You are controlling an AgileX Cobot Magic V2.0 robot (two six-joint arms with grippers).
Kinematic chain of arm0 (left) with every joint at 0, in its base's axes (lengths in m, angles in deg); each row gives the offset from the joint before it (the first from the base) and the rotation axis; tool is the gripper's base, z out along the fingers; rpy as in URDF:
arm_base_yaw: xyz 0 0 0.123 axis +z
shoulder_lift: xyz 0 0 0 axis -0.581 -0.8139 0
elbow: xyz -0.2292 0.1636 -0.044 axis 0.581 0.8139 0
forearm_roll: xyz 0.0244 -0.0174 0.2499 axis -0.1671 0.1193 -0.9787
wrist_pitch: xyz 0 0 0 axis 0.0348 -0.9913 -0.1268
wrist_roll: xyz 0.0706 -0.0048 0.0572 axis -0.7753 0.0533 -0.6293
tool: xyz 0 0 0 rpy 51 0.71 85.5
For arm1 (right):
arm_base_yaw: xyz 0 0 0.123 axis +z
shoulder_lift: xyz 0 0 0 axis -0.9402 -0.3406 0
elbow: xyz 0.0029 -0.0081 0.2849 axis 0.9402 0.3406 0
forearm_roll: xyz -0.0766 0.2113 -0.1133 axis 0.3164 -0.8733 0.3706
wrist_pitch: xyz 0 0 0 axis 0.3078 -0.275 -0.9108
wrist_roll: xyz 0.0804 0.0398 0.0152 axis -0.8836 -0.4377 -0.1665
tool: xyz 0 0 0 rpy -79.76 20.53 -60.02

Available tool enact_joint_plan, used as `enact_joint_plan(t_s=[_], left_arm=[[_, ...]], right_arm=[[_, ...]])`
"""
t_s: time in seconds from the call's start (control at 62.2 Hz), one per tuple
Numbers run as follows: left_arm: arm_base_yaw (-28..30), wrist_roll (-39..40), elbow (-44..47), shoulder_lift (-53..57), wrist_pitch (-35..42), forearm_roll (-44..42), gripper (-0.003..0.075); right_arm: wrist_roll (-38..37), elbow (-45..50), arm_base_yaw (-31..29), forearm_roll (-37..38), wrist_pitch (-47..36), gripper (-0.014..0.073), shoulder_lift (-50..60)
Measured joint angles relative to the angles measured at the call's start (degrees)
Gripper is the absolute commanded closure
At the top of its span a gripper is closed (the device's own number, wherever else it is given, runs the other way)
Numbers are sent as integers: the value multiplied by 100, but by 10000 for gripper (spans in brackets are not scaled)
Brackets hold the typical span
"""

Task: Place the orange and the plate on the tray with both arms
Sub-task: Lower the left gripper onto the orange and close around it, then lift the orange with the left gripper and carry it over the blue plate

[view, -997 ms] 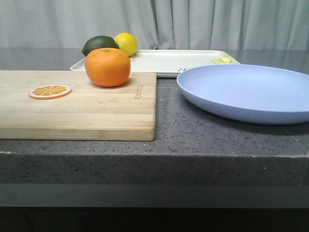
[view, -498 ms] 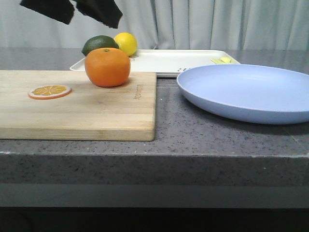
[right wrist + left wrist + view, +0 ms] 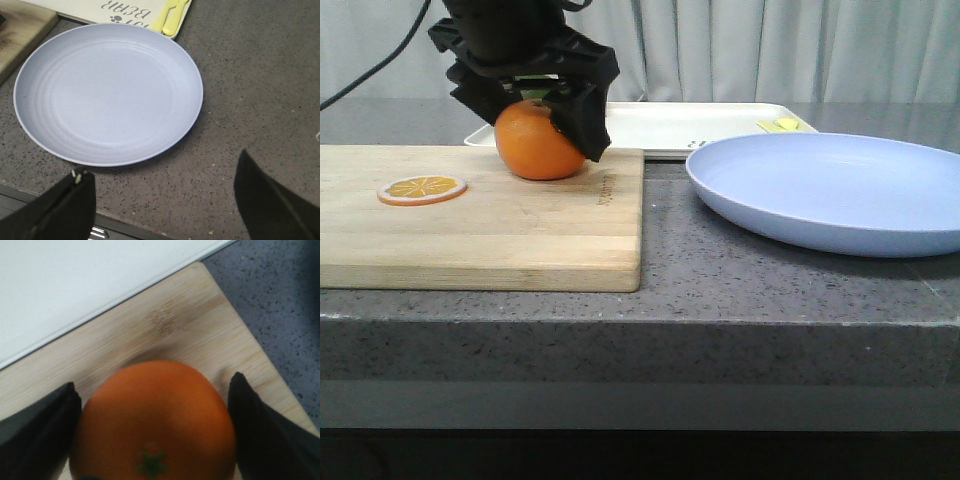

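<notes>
The orange (image 3: 535,152) sits on the far right part of the wooden cutting board (image 3: 490,225). My left gripper (image 3: 532,128) has come down over it, open, with one black finger on each side; in the left wrist view the orange (image 3: 155,415) fills the gap between the fingers of the gripper (image 3: 152,440). The lavender-blue plate (image 3: 830,190) lies on the counter at the right, in front of the cream tray (image 3: 670,125). My right gripper (image 3: 160,200) is open and empty above the counter beside the plate (image 3: 107,92). It is out of the front view.
A thin orange slice (image 3: 422,188) lies on the board's left part. A small yellow utensil (image 3: 170,17) lies on the tray (image 3: 130,10) near the plate. The tray's rim (image 3: 75,285) runs just behind the board. The counter's front edge (image 3: 640,320) is close.
My left gripper has dropped from high at the upper left down over the orange and now straddles it. The orange, plate and tray have not moved.
</notes>
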Motion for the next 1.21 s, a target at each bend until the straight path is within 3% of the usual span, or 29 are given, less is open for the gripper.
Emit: enact_joint_plan(t_s=[0.113, 0.273, 0.579, 0.949, 1.206], left_arm=[[0, 0, -23, -66, -80, -9, 187], [0, 0, -26, -66, -113, -9, 315], [-184, 0, -444, -66, -418, 46, 309], [-1554, 0, -2130, -916, -591, 132, 309], [-2042, 0, -3003, -1811, -636, 154, 309]], right_arm=[[0, 0, 0, 0, 0, 13, 0], [2, 0, 0, 0, 0, 13, 0], [2, 0, 0, 0, 0, 13, 0], [12, 0, 0, -10, 4, 13, 0], [12, 0, 0, -10, 47, 13, 0]])
